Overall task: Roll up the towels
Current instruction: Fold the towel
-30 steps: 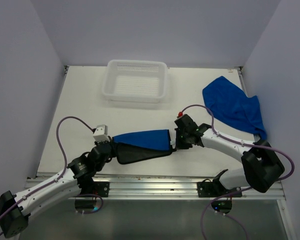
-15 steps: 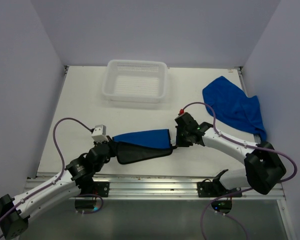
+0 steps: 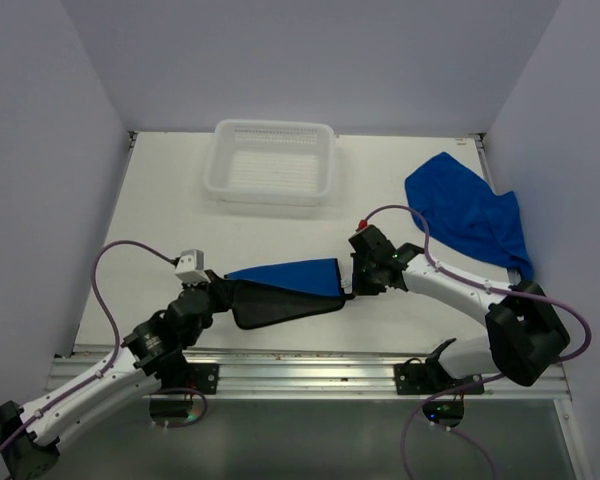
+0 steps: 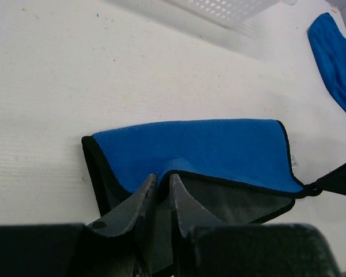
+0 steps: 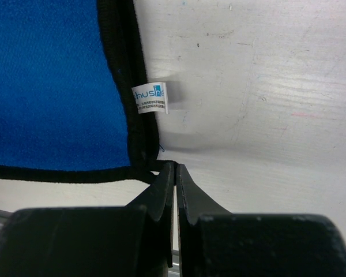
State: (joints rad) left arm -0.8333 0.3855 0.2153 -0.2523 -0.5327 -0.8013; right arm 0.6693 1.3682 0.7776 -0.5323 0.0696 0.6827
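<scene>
step: I'm mid-fold, pre-roll | folded towel (image 3: 285,278) at 6 o'clock on counter (image 3: 170,225) | right claw (image 5: 175,171) clenched on its 3 o'clock corner | left claw (image 4: 162,180) at 9 o'clock hem, grip unclear | next: tight, even roll

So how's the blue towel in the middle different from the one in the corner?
The middle towel lies folded flat; the corner towel is a loose, rumpled heap. The right pincer pinches the middle towel's hem; nothing touches the corner towel. Both are blue, and neither is rolled yet.
</scene>
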